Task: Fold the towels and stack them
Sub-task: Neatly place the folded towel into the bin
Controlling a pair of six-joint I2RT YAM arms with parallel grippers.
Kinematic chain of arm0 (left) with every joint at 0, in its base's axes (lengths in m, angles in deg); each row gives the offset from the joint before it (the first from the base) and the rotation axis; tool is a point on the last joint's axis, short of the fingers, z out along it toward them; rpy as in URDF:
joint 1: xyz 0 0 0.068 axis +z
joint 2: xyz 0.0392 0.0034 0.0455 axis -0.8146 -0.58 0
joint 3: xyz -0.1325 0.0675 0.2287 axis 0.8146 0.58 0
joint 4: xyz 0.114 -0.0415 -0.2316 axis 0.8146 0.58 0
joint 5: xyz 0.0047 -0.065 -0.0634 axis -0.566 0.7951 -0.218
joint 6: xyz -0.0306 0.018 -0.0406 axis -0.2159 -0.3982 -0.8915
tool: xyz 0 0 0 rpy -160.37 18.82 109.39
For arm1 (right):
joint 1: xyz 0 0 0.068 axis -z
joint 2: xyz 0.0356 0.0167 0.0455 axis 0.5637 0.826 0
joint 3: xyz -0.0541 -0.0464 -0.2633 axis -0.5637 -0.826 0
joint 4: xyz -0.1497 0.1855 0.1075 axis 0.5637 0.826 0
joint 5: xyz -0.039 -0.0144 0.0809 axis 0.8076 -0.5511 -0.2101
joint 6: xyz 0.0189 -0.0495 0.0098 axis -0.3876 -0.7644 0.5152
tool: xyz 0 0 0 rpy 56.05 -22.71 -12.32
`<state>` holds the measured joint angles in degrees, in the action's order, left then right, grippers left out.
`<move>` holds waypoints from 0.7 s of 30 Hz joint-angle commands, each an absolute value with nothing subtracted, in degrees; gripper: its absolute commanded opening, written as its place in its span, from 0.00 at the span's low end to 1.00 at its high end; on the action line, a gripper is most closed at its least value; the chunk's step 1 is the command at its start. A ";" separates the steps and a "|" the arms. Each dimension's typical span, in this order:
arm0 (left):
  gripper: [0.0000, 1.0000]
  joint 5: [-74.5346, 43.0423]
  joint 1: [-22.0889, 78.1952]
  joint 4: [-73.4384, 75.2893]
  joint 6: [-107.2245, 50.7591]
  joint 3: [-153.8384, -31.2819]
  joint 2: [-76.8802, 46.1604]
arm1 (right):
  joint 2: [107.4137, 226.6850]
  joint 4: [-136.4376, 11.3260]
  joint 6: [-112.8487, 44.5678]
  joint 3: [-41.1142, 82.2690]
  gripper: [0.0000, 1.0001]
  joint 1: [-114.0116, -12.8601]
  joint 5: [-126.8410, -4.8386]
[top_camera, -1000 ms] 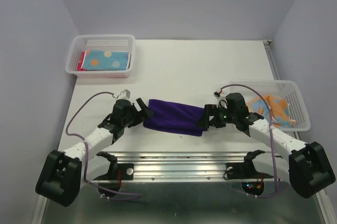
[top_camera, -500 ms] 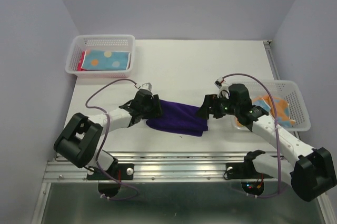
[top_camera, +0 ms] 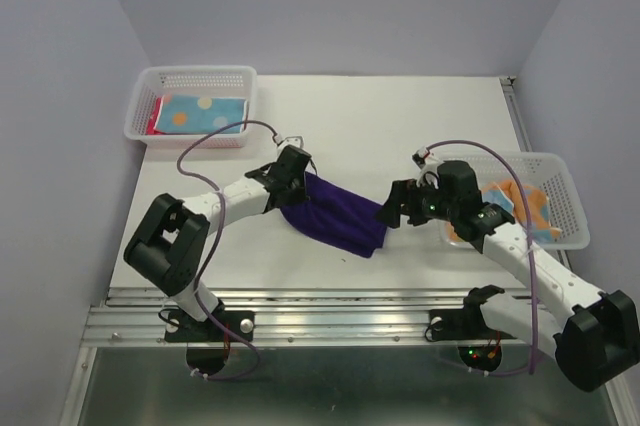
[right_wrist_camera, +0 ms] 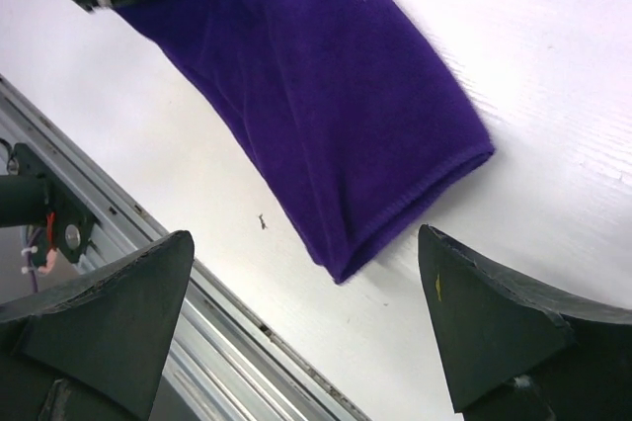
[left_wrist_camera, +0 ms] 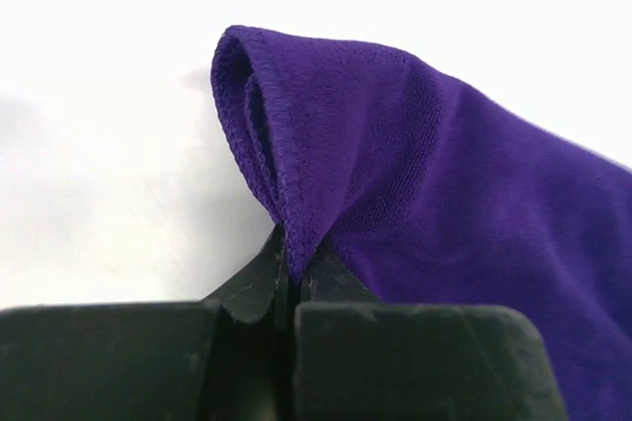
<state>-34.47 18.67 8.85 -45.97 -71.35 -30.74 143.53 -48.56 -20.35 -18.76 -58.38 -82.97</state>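
A folded dark purple towel [top_camera: 335, 216] lies slanted across the middle of the table. My left gripper [top_camera: 299, 179] is shut on its far left end, and in the left wrist view the jaws [left_wrist_camera: 293, 268] pinch a raised fold of the purple cloth [left_wrist_camera: 444, 204]. My right gripper [top_camera: 388, 213] stands open just above the towel's right end [right_wrist_camera: 326, 105], its wide fingertips [right_wrist_camera: 148, 273] to either side of the near corner and touching nothing. A light blue dotted towel [top_camera: 203, 113] lies folded over a pink one [top_camera: 157, 118] in the left basket. An orange patterned towel [top_camera: 527, 204] sits crumpled in the right basket.
A white mesh basket [top_camera: 195, 72] stands at the far left corner and another [top_camera: 572, 208] at the right edge, close beside my right arm. A metal rail [top_camera: 340, 304] runs along the table's near edge. Walls close in the left, back and right.
My left gripper reached in to the purple towel's left end and shut on it, pulling that end farther back so the towel lies slanted. The right gripper stayed open and lifted a little.
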 commanded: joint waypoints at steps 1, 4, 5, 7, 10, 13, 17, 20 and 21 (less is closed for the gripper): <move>0.00 -43.58 18.96 12.34 -33.21 -82.32 -31.35 | 141.96 -48.48 -21.97 -16.03 1.00 -58.74 -79.56; 0.00 -48.85 19.13 14.89 -25.66 -90.31 -35.21 | 141.60 -48.38 -22.15 -16.38 1.00 -58.74 -78.68; 0.00 -50.10 19.31 15.24 -23.62 -92.53 -36.53 | 141.52 -48.47 -22.06 -16.47 1.00 -58.66 -78.68; 0.00 -53.60 20.44 17.70 -19.49 -99.88 -41.17 | 141.51 -48.56 -22.06 -16.73 1.00 -58.66 -78.68; 0.00 -57.30 22.55 23.57 -17.10 -108.60 -46.37 | 141.69 -48.47 -22.15 -16.91 1.00 -58.65 -77.72; 0.00 -57.59 26.07 25.79 -13.32 -116.61 -51.38 | 141.95 -48.56 -22.06 -17.00 1.00 -58.65 -76.40; 0.00 -55.39 31.08 27.55 -9.54 -126.18 -53.85 | 142.65 -48.91 -21.79 -17.18 1.00 -58.65 -74.81; 0.00 -53.81 34.15 28.60 -7.17 -131.21 -55.17 | 143.36 -48.91 -21.45 -17.18 1.00 -58.65 -73.06; 0.00 -53.37 34.77 28.87 -6.81 -132.35 -55.44 | 143.45 -48.91 -21.36 -17.18 1.00 -58.65 -72.62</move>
